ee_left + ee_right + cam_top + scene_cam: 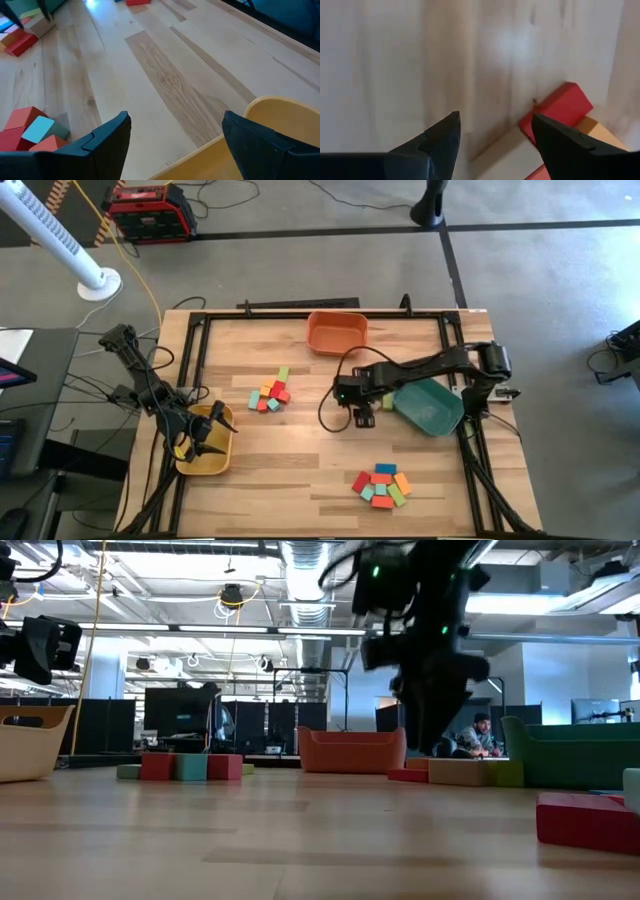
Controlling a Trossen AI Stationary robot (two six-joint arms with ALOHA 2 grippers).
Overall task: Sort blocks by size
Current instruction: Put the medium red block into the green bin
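Observation:
Small painted blocks lie flat on the wooden table in three groups: one at mid-table [272, 393], one near the front edge [382, 485], and a few [366, 418] beside the green tray [432, 406]. My right gripper [357, 406] hangs open above that last group, pointing steeply down. In the right wrist view a red block [559, 106] and a tan block [496, 159] lie just past its fingertips [495, 135], untouched. My left gripper [205, 435] waits open over the yellow tray [205, 460], nothing between its fingers [175, 140].
An orange tray [337, 330] stands at the far edge. The green tray sits directly right of my right gripper. A black frame rail [190, 370] runs around the table. Bare wood lies between the block groups [300, 460].

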